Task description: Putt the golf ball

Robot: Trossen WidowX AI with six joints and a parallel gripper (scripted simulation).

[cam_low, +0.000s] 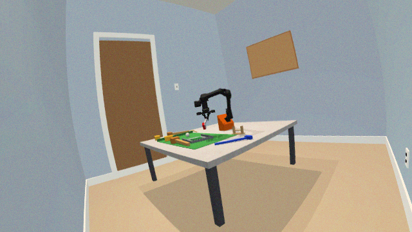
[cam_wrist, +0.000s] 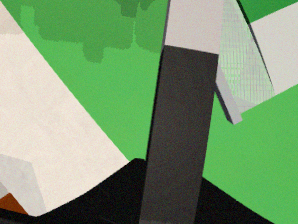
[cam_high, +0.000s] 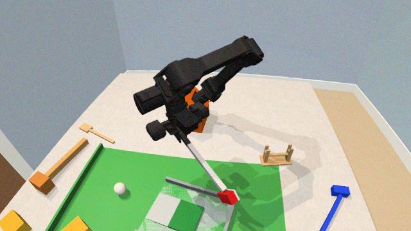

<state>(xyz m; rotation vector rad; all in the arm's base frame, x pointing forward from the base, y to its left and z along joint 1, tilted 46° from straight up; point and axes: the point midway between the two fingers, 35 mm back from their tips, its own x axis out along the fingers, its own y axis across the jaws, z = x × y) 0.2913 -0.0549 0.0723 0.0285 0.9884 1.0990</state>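
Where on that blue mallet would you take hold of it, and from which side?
On the blue mallet, grip mid-handle, coming straight down from above. The handle lies flat on the table, long and thin, open on both sides for the fingers; the blocky head looks too wide.

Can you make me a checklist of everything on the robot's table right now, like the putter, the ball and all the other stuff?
Surface: pale table carrying a green mat.
Job's things: red putter held by its dark grip, head hanging above the mat; white golf ball resting on the mat; ramp and raised green near the front edge.
Clutter: blue mallet, orange mallet, small tan mallet, wooden stand, yellow blocks, orange holder.
Grippers: gripper shut on the red putter.
Cables: nothing seen.
Surroundings: brown door, wall board, tan floor.
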